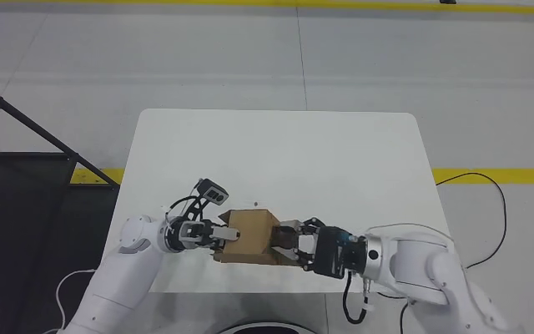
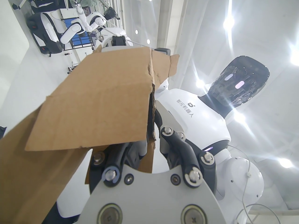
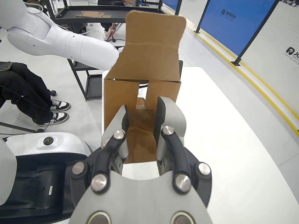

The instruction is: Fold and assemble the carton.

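Right gripper (image 3: 143,106) is about half open and grips nothing that I can see. Its two fingers (image 3: 161,115) stand apart, and one brown flap of the carton (image 3: 144,57) lies in the gap between them, reaching back toward the wrist. If the pads touch this flap, I cannot tell. Left gripper (image 1: 219,236) is at the opposite end of the carton, and one cardboard wall runs into it. It is closed on that wall.

The carton is opened into a box shape and sits between the two grippers. It is near the edge of the white table (image 1: 334,159) that is closest to the robot, about in the middle of this edge. From the top view I cannot say if it rests on the table or hangs a little above it. At the end toward the right gripper, two short flaps partly cover the opening, with a slot between them. A long flap with rounded corners stands up open above the carton.
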Controlling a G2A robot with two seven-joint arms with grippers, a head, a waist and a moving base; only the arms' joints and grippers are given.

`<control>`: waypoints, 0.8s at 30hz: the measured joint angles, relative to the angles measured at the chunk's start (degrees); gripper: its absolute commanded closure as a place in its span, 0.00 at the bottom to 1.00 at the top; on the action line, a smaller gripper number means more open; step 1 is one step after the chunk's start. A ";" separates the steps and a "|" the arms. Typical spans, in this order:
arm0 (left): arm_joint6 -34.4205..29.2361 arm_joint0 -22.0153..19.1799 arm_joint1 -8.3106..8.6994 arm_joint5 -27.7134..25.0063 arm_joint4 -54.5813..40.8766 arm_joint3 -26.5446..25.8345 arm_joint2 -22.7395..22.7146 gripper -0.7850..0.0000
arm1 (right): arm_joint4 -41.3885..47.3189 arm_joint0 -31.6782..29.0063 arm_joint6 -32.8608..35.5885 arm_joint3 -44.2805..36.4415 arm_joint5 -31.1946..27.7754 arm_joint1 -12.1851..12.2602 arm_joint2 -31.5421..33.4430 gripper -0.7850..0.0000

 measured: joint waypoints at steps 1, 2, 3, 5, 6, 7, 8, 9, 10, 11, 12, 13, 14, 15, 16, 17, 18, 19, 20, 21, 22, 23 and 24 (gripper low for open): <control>0.01 0.04 0.00 -0.01 -0.01 -0.05 -0.07 1.00 | -0.06 -0.45 -0.15 -0.23 -0.01 0.07 0.49 0.58; 0.02 0.09 0.00 -0.02 -0.01 -0.08 -0.12 1.00 | -0.12 -0.87 -0.30 -0.46 -0.04 0.14 0.93 0.58; 0.02 0.13 -0.01 -0.02 -0.01 -0.12 -0.18 1.00 | -0.21 -1.38 -0.51 -0.76 -0.05 0.22 1.48 0.58; 0.08 0.18 -0.02 -0.02 -0.01 -0.16 -0.25 1.00 | -0.39 -2.06 -0.74 -1.19 -0.05 0.32 2.21 0.58; 0.14 0.21 -0.03 -0.05 -0.01 -0.20 -0.32 1.00 | -0.50 -2.48 -0.98 -1.47 0.04 0.38 2.73 0.58; 0.22 0.23 -0.04 -0.14 -0.05 -0.22 -0.39 1.00 | -0.59 -2.79 -1.28 -1.68 0.22 0.42 3.16 0.58; 0.30 0.25 -0.05 -0.24 -0.08 -0.22 -0.46 1.00 | -0.69 -3.13 -1.67 -1.87 0.41 0.45 3.63 0.57; 0.47 0.28 -0.06 -0.36 -0.08 -0.20 -0.56 1.00 | -0.90 -3.63 -2.34 -2.16 0.66 0.50 4.31 0.56; 0.62 0.31 -0.07 -0.46 -0.14 -0.18 -0.64 1.00 | -1.13 -4.04 -2.97 -2.40 0.92 0.53 4.90 0.51; 0.76 0.35 -0.09 -0.57 -0.24 -0.17 -0.70 1.00 | -1.42 -4.51 -3.80 -2.68 1.23 0.56 5.56 0.42; 0.92 0.40 -0.11 -0.70 -0.34 -0.16 -0.77 1.00 | -2.01 -5.22 -5.11 -3.10 1.63 0.60 6.54 0.33; 1.02 0.44 -0.13 -0.77 -0.41 -0.16 -0.80 1.00 | -2.62 -5.84 -6.17 -3.38 1.93 0.63 7.34 0.27; 1.08 0.48 -0.15 -0.80 -0.48 -0.16 -0.83 1.00 | -3.31 -6.58 -7.32 -3.62 2.27 0.67 8.22 0.16; 1.15 0.51 -0.17 -0.83 -0.55 -0.16 -0.87 1.00 | -4.11 -7.75 -8.96 -3.79 2.66 0.71 9.42 0.10; 1.21 0.53 -0.18 -0.84 -0.59 -0.17 -0.92 1.00 | -4.62 -8.72 -10.16 -3.82 2.87 0.76 10.33 0.07; 1.26 0.53 -0.18 -0.84 -0.61 -0.17 -0.97 1.00 | -5.09 -9.76 -11.25 -3.81 2.99 0.81 11.25 0.04; 1.34 0.53 -0.20 -0.84 -0.63 -0.21 -1.03 1.00 | -5.59 -11.17 -12.43 -3.78 2.97 0.88 12.43 0.03; 1.39 0.53 -0.21 -0.84 -0.68 -0.26 -1.08 1.00 | -5.86 -12.20 -13.16 -3.78 2.86 0.94 13.29 0.00; 1.44 0.54 -0.22 -0.87 -0.75 -0.31 -1.13 1.00 | -6.08 -13.21 -13.79 -3.79 2.67 1.00 14.10 0.00; 1.57 0.54 -0.25 -0.99 -0.84 -0.37 -1.21 1.00 | -6.31 -14.50 -14.48 -3.80 2.37 1.07 15.14 0.00; 1.70 0.54 -0.27 -1.11 -0.92 -0.43 -1.26 1.00 | -6.47 -15.42 -14.89 -3.80 2.14 1.12 15.86 0.00; 1.83 0.56 -0.29 -1.24 -1.01 -0.47 -1.31 1.00 | -6.59 -16.30 -15.22 -3.80 1.92 1.17 16.53 0.00; 2.06 0.58 -0.33 -1.43 -1.14 -0.52 -1.36 1.00 | -6.63 -17.42 -15.56 -3.65 1.62 1.22 17.31 0.00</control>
